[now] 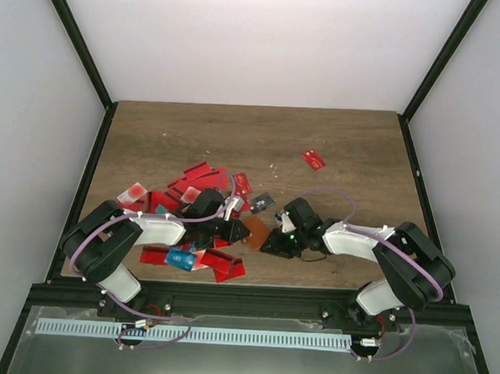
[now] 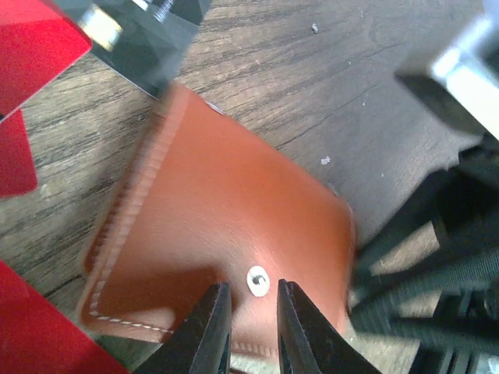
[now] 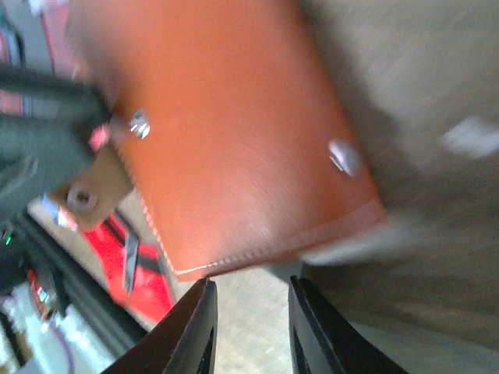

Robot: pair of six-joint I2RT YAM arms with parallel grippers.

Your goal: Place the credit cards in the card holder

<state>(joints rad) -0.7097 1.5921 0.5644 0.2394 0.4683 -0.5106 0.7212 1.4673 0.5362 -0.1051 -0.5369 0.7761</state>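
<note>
Top external view puts the card holder [image 1: 254, 231] at lower centre, with credit cards [image 1: 191, 184] strewn to its left. I'd pin one edge firmly while the other side pries it open. Both arms reach in low. The left gripper [image 2: 253, 287] is narrowly parted over the leather's edge, and I cannot tell if it grips. The right gripper [image 3: 249, 282] is narrow, empty and just short of the holder.

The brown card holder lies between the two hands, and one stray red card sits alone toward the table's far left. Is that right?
Not quite. The stray red card sits toward the far right, not the left, as the top view shows. The rest holds.
</note>
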